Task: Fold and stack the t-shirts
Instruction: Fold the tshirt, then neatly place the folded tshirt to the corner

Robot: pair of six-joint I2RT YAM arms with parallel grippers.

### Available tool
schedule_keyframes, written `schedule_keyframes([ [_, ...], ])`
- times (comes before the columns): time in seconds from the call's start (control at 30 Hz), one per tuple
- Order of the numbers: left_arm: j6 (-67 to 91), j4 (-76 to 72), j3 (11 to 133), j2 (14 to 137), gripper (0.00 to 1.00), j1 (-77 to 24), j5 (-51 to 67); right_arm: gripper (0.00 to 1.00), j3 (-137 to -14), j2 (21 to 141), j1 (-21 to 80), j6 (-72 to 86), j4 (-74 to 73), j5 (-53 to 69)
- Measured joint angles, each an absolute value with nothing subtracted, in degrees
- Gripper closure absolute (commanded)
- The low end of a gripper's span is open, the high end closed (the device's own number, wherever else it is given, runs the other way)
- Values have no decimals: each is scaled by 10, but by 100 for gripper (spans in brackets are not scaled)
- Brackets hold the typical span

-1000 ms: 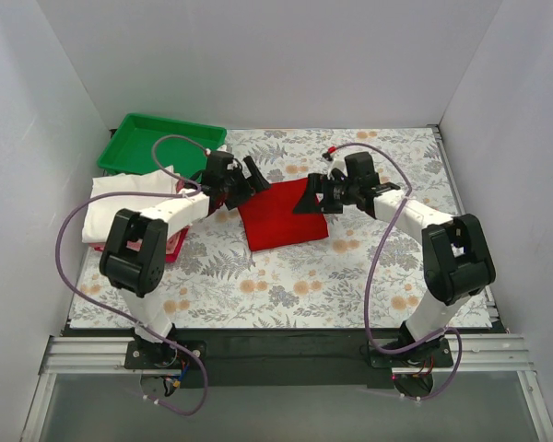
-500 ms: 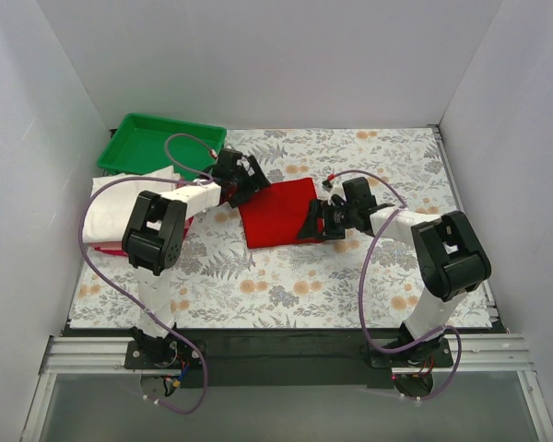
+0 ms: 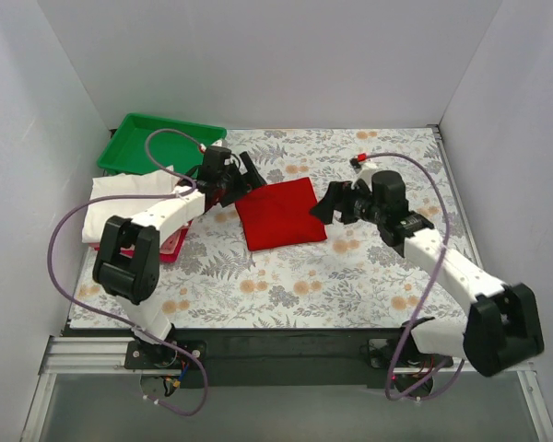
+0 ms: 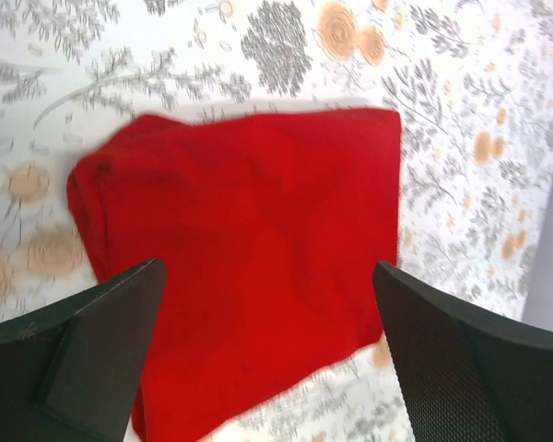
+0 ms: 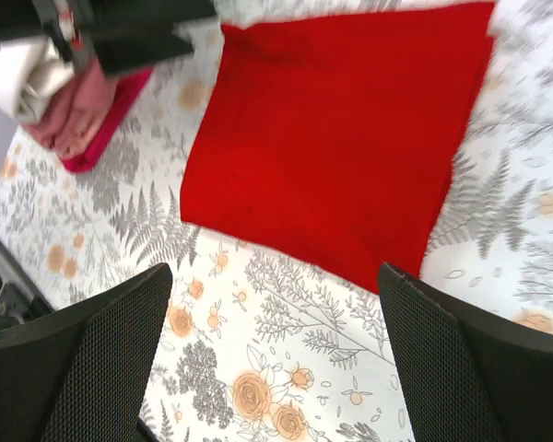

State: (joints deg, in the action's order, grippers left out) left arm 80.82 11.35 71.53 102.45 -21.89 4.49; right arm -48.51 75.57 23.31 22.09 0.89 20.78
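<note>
While left gripper point(image 3: 254, 177) and right gripper point(image 3: 323, 206) gape, 1 red t-shirt point(image 3: 278, 214) lies between.

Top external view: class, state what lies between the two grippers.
The folded red t-shirt lies between the left gripper and right gripper, seen in the top external view.

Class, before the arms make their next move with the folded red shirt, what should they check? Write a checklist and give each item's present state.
1. The folded red t-shirt lies flat in a neat square: ok.
2. The left gripper is open and empty: ok.
3. The right gripper is open and empty: ok.
4. The shirt is on the stack: not ok. It lies mid-table, apart from the stack, which has the cream-white t-shirt on top.
5. The stack is tidy enough to receive it: cannot tell, as the left arm hides part of it.
</note>
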Motion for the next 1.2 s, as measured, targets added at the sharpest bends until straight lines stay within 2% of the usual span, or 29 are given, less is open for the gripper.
schedule_keyframes([
  [0.2, 825, 113, 619, 923, 5, -228, 37, 2, -367, 541, 233, 238, 25, 35],
  [0.37, 842, 122, 570, 929, 7, -235, 28, 2, -263, 394, 230, 299, 12, -107],
  [0.5, 850, 127, 569, 963, 20, -241, 11, 2, -233, 327, 229, 315, 1, -157],
  [0.67, 853, 142, 596, 1014, 33, -252, -13, 2, -232, 309, 229, 313, 1, -179],
  [0.73, 852, 150, 625, 1039, 47, -263, -32, 2, -232, 312, 229, 311, 0, -181],
  [0.77, 850, 157, 640, 1053, 64, -270, -42, 2, -232, 314, 229, 310, 0, -181],
  [0.8, 851, 167, 655, 1066, 74, -275, -52, 2, -232, 316, 229, 309, 0, -181],
  [0.87, 850, 185, 682, 1089, 83, -284, -71, 2, -232, 318, 229, 305, -1, -181],
  [0.9, 850, 194, 694, 1097, 98, -289, -81, 2, -232, 318, 229, 303, -3, -181],
  [1.07, 822, 225, 725, 1111, 100, -312, -136, 2, -232, 308, 229, 289, -3, -201],
  [1.2, 737, 238, 734, 1111, 100, -328, -184, 2, -232, 299, 229, 274, -4, -227],
])
